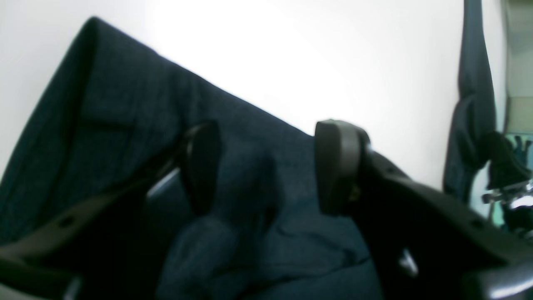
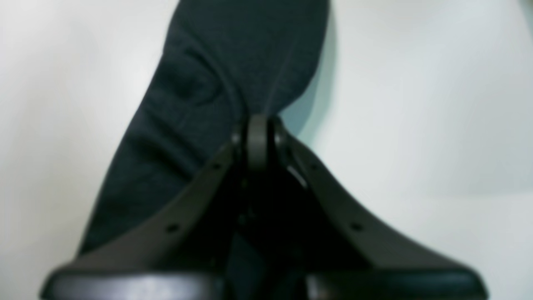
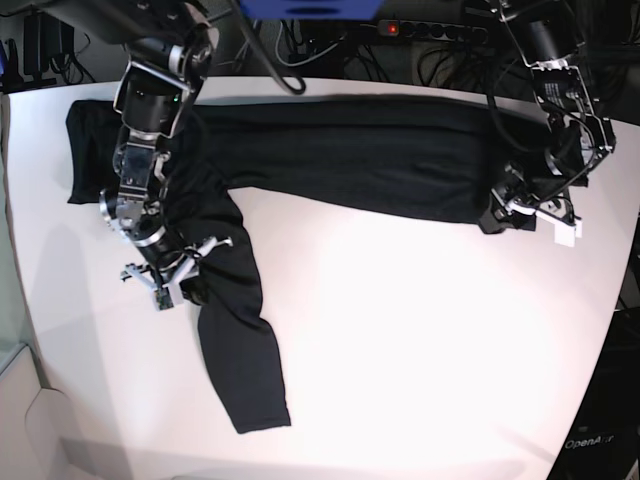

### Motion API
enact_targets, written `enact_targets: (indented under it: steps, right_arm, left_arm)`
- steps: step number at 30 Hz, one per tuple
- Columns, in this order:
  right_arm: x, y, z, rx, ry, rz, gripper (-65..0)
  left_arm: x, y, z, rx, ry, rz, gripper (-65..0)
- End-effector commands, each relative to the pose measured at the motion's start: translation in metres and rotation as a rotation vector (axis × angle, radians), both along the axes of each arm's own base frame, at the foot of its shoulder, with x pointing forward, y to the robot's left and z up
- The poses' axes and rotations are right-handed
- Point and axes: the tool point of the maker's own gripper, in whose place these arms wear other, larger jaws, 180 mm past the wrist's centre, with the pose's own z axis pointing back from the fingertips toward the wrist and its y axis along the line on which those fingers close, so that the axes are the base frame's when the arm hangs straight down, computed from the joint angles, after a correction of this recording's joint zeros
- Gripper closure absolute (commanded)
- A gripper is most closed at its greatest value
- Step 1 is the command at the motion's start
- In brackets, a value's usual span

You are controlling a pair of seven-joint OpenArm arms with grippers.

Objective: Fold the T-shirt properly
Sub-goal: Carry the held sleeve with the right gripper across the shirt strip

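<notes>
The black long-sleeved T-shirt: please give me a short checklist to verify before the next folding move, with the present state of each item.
1. Right gripper shut on the black, thin-knit long-sleeved T-shirt: ok; the jaws are pinched together on the fabric of a sleeve.
2. Left gripper has a grip: not ok; its jaws stand open, with fabric between them and not pinched.
3. Shirt lies fully on the white table: ok in the base view.
4. Cloth flat under the left gripper: not ok; it is bunched and wrinkled there.
5. Free sleeve end lies flat: ok.
6. How many layers the right gripper holds: cannot tell.
</notes>
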Motion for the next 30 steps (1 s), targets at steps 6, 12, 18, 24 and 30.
enact_targets:
  steps: [6,12,18,24,30]
  right_arm:
    - [-0.004,0.027,0.041,0.001,-0.135,0.023,0.0]
    - [-0.031,0.048,0.047,-0.036,-0.157,0.079,0.0]
    - [-0.067,0.076,0.043,-0.064,-0.148,0.168,0.0]
    - [-0.094,0.112,0.057,-0.074,-0.184,0.274,0.0]
    - [-0.126,0.161,0.068,-0.090,-0.175,0.406,0.0]
  left_arm:
    - [0.007,0.002,0.028,0.013,-0.063,-0.019,-36.2]
    - [0.003,0.002,0.039,0.033,-0.090,-0.027,-36.2]
    - [-0.002,0.031,0.044,0.043,-0.105,0.062,-36.2]
    - [-0.027,0.051,0.034,0.072,-0.057,0.094,-36.2]
    - [-0.050,0.056,0.022,0.091,-0.001,0.088,-36.2]
